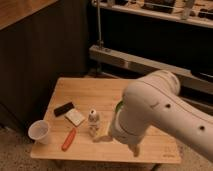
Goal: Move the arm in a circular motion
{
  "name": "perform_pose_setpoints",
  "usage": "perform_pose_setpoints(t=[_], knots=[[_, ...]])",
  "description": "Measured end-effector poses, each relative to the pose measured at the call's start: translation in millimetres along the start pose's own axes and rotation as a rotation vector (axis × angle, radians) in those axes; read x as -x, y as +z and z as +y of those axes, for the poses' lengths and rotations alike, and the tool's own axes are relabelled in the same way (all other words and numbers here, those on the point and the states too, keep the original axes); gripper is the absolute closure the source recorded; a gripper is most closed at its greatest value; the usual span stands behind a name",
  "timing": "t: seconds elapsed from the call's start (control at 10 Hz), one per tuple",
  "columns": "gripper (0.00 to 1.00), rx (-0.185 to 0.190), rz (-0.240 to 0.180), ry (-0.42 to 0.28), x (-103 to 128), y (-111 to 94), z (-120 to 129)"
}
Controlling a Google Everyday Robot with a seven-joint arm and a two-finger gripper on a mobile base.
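Gripper point(116, 144) — over table point(90, 86) front edge

Cream-white robot arm of thick tube segments point(160, 112), entering from the right over a low light wooden table point(95, 90); gripper point(119, 143) under its tapered end, above the table's front middle. On table: white paper cup point(39, 131), orange-red stick-shaped item point(69, 139), black rectangular block point(63, 108), pale square pad point(75, 117), small clear bottle point(93, 121); green bowl point(118, 106) mostly hidden behind arm

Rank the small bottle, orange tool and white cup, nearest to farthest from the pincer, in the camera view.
1. small bottle, just left of the pincer over the table's front
2. orange tool, farther left
3. white cup, table's left edge
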Motion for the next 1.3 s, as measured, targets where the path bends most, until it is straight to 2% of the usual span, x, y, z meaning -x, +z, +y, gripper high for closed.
perform_pose_setpoints(t=[0.1, 0.2, 0.3, 0.5, 0.7, 0.8, 1.1, 1.3], knots=[[0.2, 0.013, -0.002, -0.022, 1.0, 5.0, -16.2], [0.2, 0.038, 0.025, -0.022, 1.8, 8.2, -28.3], [0.2, 0.044, 0.032, -0.026, 0.6, 8.1, -35.0], [0.2, 0.048, 0.036, -0.057, -18.6, 3.6, -52.1], [0.2, 0.054, 0.03, -0.086, -47.3, 5.7, -81.6], [0.2, 0.066, 0.04, -0.113, -57.4, 9.7, -100.7], [0.2, 0.08, 0.06, -0.148, -66.5, 23.2, -160.9], [0.2, 0.085, 0.067, -0.156, -85.1, 26.6, -179.1]])
